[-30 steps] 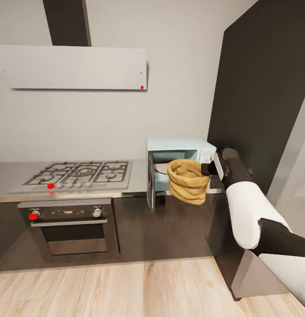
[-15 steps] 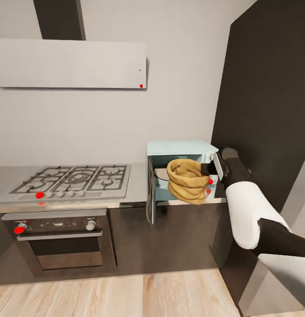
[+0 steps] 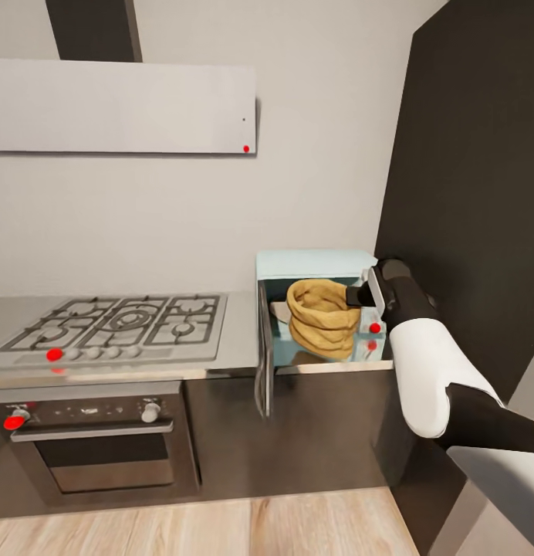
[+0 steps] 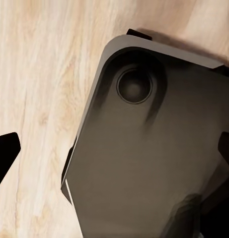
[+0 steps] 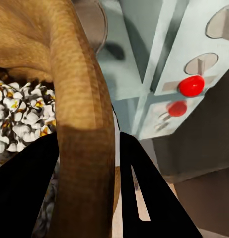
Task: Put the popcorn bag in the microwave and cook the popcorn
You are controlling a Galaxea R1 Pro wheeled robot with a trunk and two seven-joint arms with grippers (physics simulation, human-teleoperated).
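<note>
Steel gas hob with black grates (image 3: pixel 120 324) sits above a built-in steel oven (image 3: pixel 89 436). Flat grey extractor hood (image 3: pixel 120 108) hangs on the wall. Light wooden plank floor (image 3: pixel 221 529) lies below.

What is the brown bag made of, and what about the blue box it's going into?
The popcorn bag looks like tan-brown cloth: matte, wrinkled, with a thick rolled rim that the right gripper pinches. White popped kernels show inside. The microwave looks like painted metal or plastic, I can't tell which: smooth pale mint-blue walls, and a red round light on its side panel.

head faces microwave (image 3: pixel 317 266), right wrist close on it
</note>
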